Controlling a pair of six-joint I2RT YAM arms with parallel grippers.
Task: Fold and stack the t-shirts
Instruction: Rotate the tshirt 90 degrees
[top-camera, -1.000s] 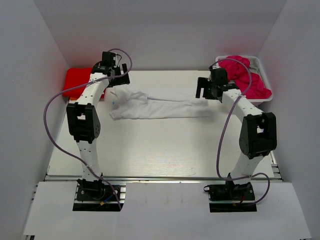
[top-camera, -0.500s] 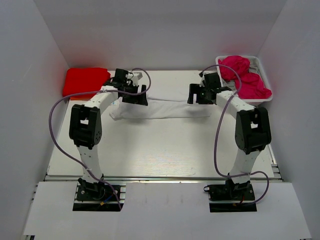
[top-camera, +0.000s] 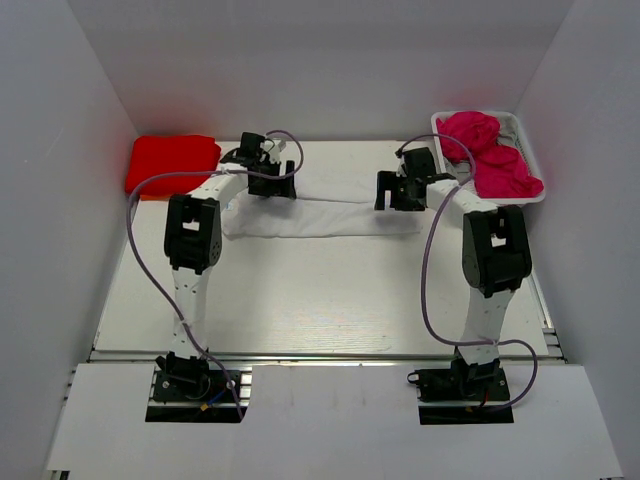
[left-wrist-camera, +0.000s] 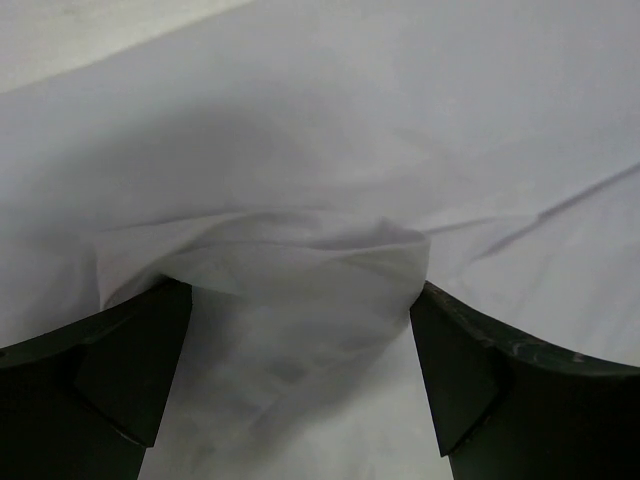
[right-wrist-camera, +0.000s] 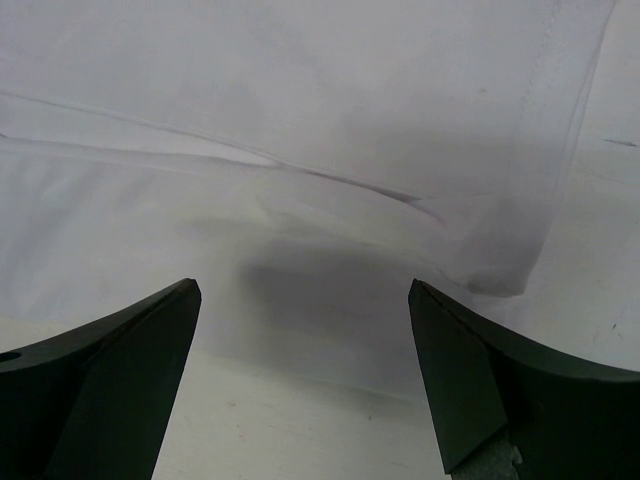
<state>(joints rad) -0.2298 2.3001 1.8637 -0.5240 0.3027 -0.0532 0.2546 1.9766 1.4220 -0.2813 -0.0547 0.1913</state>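
Observation:
The white t-shirt (top-camera: 320, 220) lies spread lengthwise across the far middle of the table. My left gripper (top-camera: 270, 186) is low over its left end. In the left wrist view the gripper (left-wrist-camera: 300, 290) is open, with a raised fold of the white cloth (left-wrist-camera: 300, 250) between the fingers (left-wrist-camera: 120, 370). My right gripper (top-camera: 396, 192) is over the shirt's right end. In the right wrist view it (right-wrist-camera: 302, 285) is open and empty just above the shirt's near edge (right-wrist-camera: 300, 130). A folded red t-shirt (top-camera: 172, 160) lies at the far left. Magenta t-shirts (top-camera: 495, 160) are heaped at the far right.
The magenta shirts sit in a white plastic tray (top-camera: 522, 128) in the far right corner. White walls enclose the table on the left, back and right. Bare table (top-camera: 320, 300) lies between the white shirt and the arm bases.
My left gripper moved right from beside the red shirt onto the white shirt's left end. My right gripper moved slightly left. The white shirt lies much as it did before.

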